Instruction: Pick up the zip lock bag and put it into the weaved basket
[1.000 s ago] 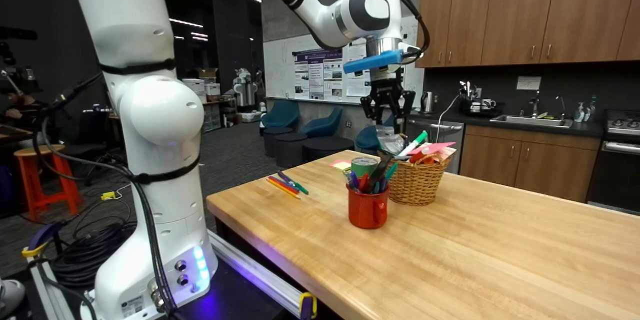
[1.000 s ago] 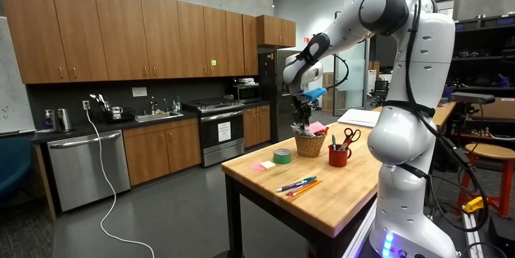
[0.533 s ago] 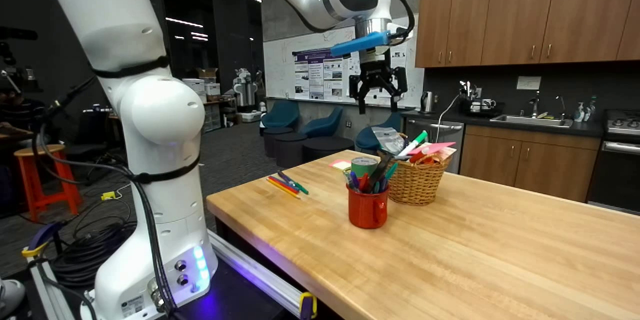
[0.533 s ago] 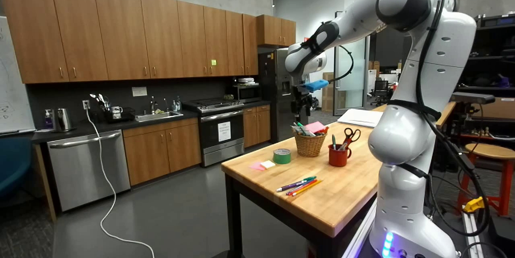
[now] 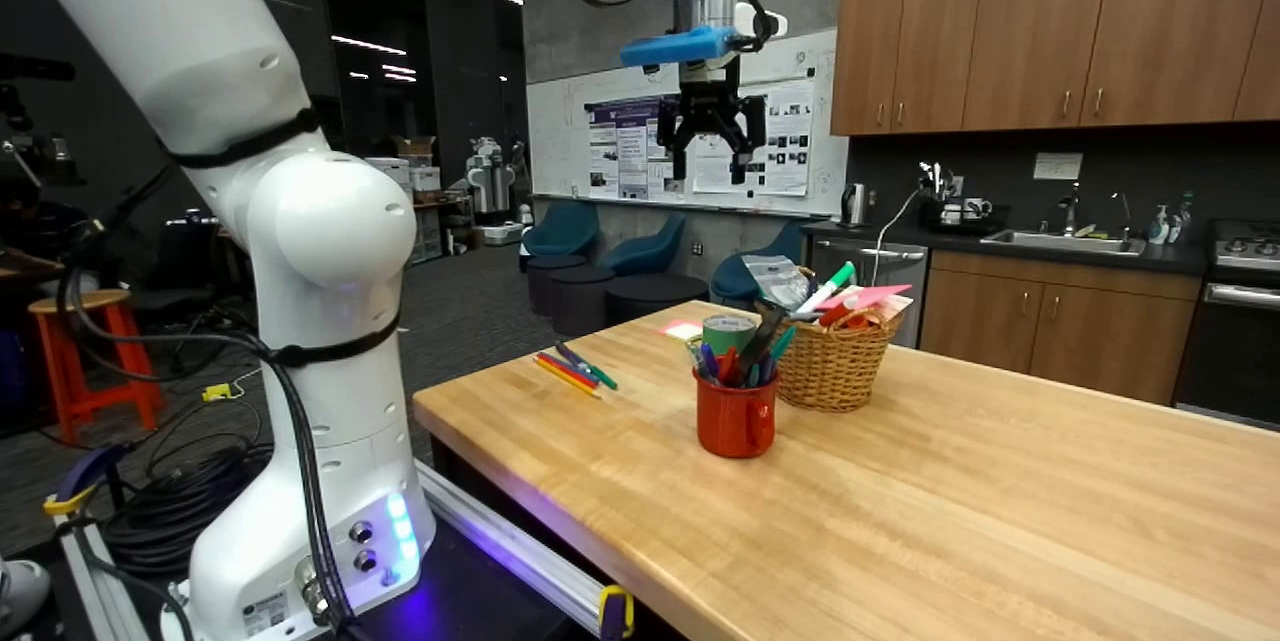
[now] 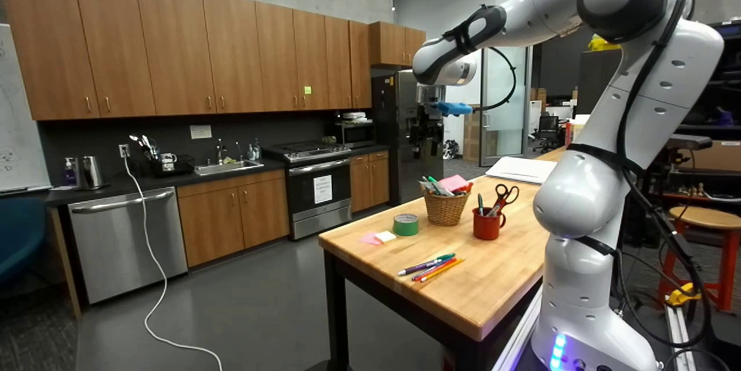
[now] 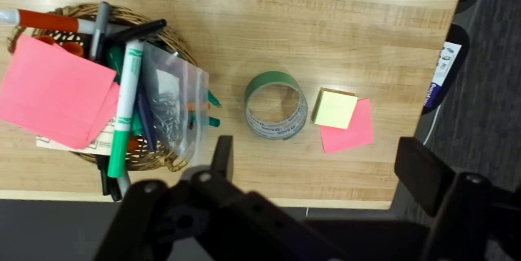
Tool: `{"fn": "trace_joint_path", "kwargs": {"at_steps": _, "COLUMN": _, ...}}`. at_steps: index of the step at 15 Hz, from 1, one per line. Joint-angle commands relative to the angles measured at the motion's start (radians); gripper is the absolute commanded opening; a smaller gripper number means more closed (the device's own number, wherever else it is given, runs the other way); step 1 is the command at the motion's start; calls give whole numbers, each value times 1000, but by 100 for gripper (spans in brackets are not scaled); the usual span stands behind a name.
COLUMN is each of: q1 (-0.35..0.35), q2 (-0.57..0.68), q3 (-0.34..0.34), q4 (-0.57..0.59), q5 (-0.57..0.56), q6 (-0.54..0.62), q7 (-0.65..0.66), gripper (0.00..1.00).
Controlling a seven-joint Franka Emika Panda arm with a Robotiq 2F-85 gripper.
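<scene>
Wrist view | zip lock bag (image 7: pixel 179 97) | translucent, whitish, silvery bits (image 7: pixel 167 116) inside

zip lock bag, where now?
In the wrist view, the zip lock bag lies in the right side of the weaved basket, right of the green-capped marker, poking out.

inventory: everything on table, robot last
wicker basket: 1, tan, on table
zip lock bag: 1, translucent, in basket, partly overhanging
sticky notes: uncounted, pink, atop basket
markers, other stationery: uncounted, mixed, in basket
mug: 1, red, beside basket, holding scissors, pens
tape roll: 1, green, near basket
sticky pad: 1, yellow, on pink note
loose pens, pencils: about 5, mixed, table edge
paper: uncounted, white, beyond mug
gripper: 1, black, open, aloft
arm: 1, white, beside table
</scene>
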Motion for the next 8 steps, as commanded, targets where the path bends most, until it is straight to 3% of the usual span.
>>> {"fn": "trace_joint_path", "kwargs": {"at_steps": 1, "q1": 19, "q2": -65, "q3": 5, "q4": -17, "q5": 50, "q6": -33, "q7": 14, "gripper": 100}}
{"fn": "trace_joint_path", "kwargs": {"at_steps": 8, "q1": 29, "q2": -66, "q3": 3, "q4": -11, "q5": 60, "q6": -28, "q7": 1, "gripper": 100}}
